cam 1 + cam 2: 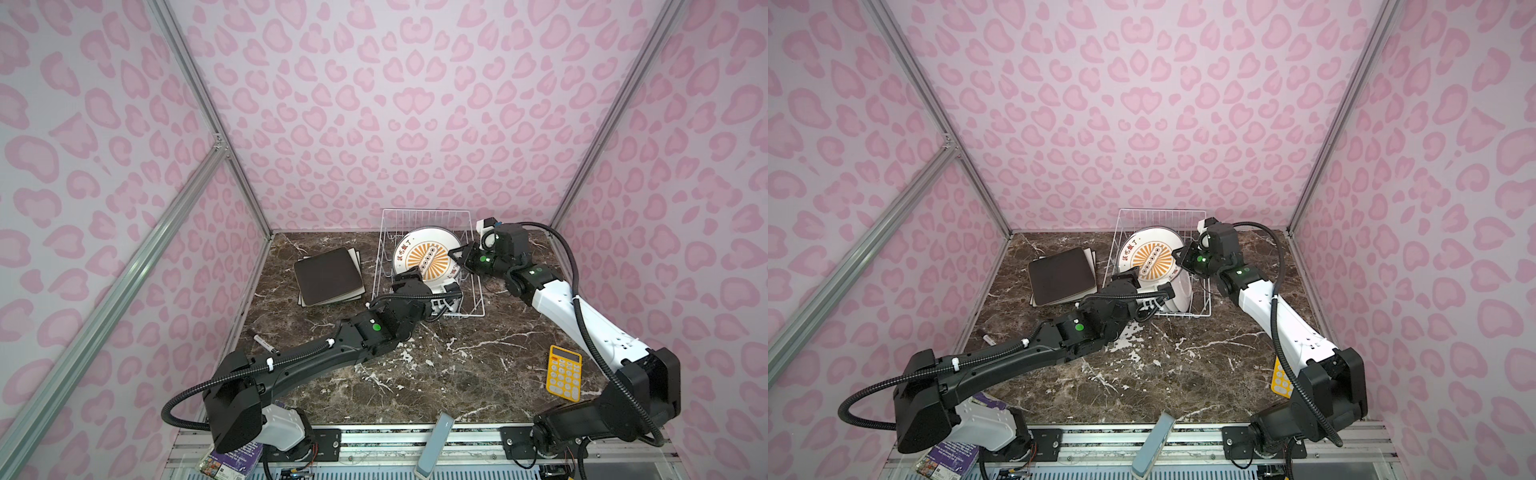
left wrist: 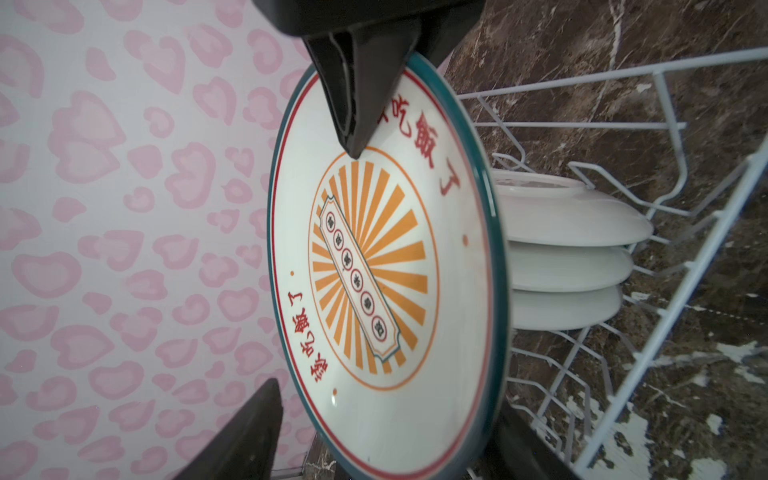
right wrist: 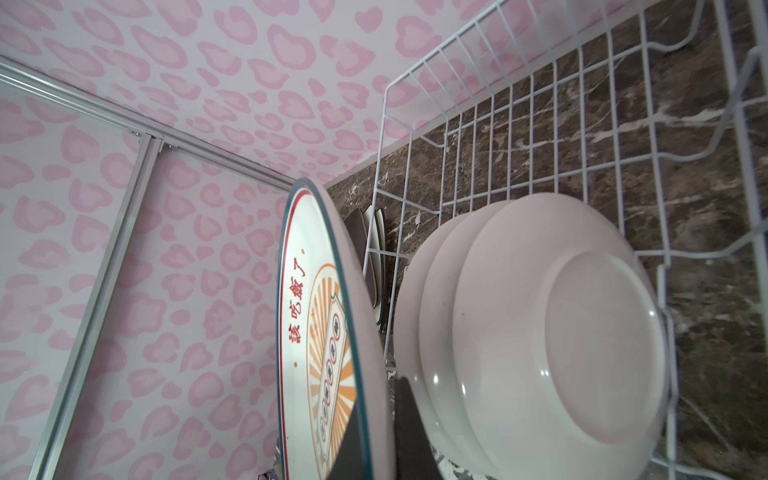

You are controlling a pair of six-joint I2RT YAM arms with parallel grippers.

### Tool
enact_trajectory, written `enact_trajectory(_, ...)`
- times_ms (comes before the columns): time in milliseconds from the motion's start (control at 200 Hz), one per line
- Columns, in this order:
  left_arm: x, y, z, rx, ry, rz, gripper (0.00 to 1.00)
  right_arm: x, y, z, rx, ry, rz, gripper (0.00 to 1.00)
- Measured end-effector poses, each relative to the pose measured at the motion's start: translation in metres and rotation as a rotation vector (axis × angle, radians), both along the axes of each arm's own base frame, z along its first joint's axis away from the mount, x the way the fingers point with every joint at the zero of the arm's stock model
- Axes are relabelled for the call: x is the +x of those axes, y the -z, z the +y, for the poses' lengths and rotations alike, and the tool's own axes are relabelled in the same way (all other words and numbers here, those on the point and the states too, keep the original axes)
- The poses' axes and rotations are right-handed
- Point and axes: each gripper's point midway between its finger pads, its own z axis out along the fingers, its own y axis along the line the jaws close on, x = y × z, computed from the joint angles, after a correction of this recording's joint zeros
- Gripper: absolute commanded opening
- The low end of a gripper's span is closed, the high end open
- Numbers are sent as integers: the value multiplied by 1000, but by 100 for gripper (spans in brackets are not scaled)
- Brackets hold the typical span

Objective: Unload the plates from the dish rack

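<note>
A white wire dish rack (image 1: pixel 424 212) (image 1: pixel 1160 212) stands at the back of the table. My right gripper (image 1: pixel 455 259) (image 3: pixel 380 436) is shut on the rim of a round plate (image 1: pixel 424 253) (image 2: pixel 386 270) with an orange sunburst and red characters. It holds the plate upright over the rack. My left gripper (image 1: pixel 430 282) (image 2: pixel 386 419) is open, its jaws apart on either side of that plate's lower rim. Three more round plates (image 3: pixel 561 353) (image 2: pixel 569 249) lean in the rack, white backs showing. Left of the rack lies a stack of square plates (image 1: pixel 328 276), the dark brown one on top.
A yellow calculator (image 1: pixel 564 372) lies at the right, near the right arm. A pen (image 1: pixel 264 344) lies by the left wall. A grey-blue bar (image 1: pixel 436 440) rests on the front rail. Pink patterned walls close in three sides.
</note>
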Motion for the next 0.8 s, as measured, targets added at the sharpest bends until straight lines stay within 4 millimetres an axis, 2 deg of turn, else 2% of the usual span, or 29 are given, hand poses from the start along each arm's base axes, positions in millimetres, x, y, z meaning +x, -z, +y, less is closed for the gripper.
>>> enact_trajectory(185,-7,-10,-2,-103,17,33,79,2,-4,-18,25,53,-28,0)
enact_trajectory(360,-14,-39,1,-286,48,67,80,-2,-3,-32,40,96,-39,0)
enact_trajectory(630,-2,-94,24,-659,54,168,89,-11,-7,-41,46,128,-61,0)
enact_trajectory(800,14,-105,44,-863,40,294,89,-14,-5,-42,46,129,-58,0)
